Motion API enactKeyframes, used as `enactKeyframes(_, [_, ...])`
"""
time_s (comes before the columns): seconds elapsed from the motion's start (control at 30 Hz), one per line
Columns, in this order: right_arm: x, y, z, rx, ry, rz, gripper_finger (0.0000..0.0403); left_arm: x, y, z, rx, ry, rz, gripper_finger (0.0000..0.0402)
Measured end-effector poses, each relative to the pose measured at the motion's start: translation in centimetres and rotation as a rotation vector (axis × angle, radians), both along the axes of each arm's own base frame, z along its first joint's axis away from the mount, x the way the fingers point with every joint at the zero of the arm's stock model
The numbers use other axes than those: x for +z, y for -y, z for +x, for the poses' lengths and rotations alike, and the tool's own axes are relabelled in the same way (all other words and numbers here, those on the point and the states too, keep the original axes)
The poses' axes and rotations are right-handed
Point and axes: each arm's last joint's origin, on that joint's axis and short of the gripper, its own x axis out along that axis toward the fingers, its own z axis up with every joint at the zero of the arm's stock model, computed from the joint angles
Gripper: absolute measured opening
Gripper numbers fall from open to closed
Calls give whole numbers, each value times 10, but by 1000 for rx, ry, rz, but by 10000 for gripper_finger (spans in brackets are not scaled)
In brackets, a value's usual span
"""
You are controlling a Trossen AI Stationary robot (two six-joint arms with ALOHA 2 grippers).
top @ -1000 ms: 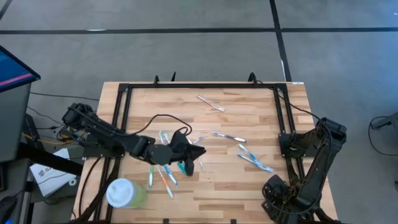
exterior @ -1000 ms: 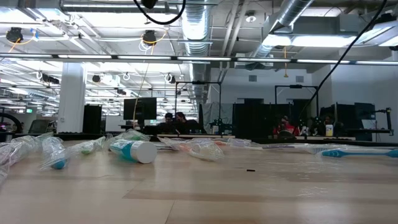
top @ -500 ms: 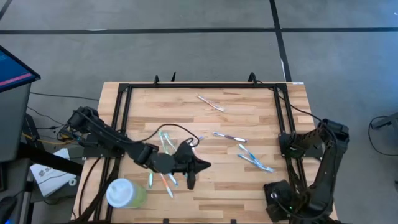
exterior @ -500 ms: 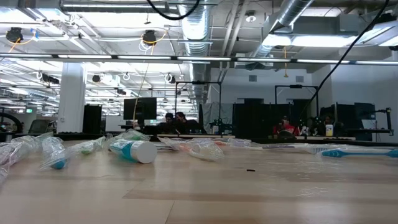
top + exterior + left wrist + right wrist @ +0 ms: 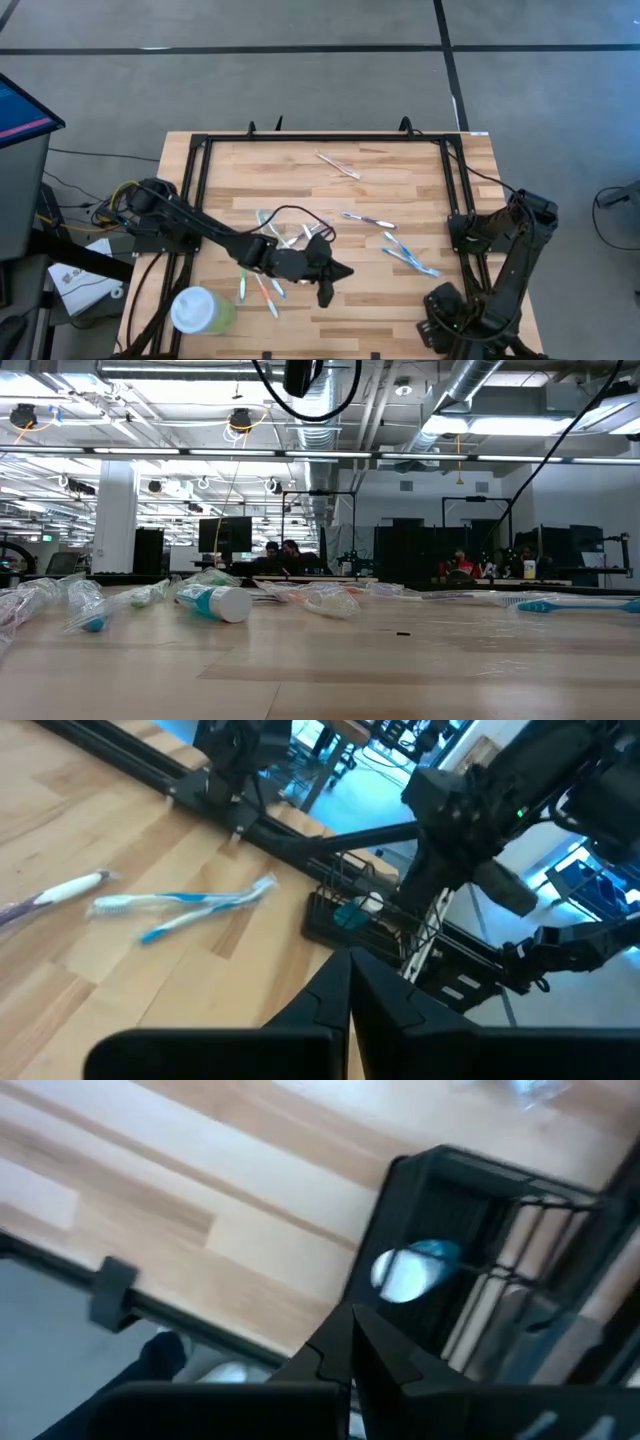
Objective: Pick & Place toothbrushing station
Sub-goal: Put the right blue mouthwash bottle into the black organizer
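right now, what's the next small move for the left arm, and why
Probably open the left end effector and ease it toward the toothbrushing station. It is shut on nothing and points at the station, which sits past two blue toothbrushes at the right edge of the table, below the waiting right arm.

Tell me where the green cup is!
In the high view, the pale green cup sits at the left near corner of the table, just left of a bunch of toothbrushes.
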Motion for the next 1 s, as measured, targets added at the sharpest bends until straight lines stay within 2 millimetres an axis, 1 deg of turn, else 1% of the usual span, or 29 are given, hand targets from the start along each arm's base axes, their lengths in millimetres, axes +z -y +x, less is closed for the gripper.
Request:
enactKeyframes(0.1, [-2,0,5,-12,11,-1,0,1,0,0,12,9,14,0])
enactKeyframes(0.3, [-2,4,-1,0,-28,-43,0,3,-7,2,34,17,40,0])
enactKeyframes(0.6, [-2,6,-2,7,-44,-71,0,3,-7,2,36,22,36,0])
enactKeyframes(0.73, [-7,5,-2,9,-46,-74,0,3,-7,2,38,23,34,0])
enactKeyframes(0.9, [-23,1,-5,21,-46,-34,0,4,-7,2,39,26,33,0])
enactKeyframes(1.0, [-21,1,-6,25,-53,-41,0,4,-7,2,39,28,32,0])
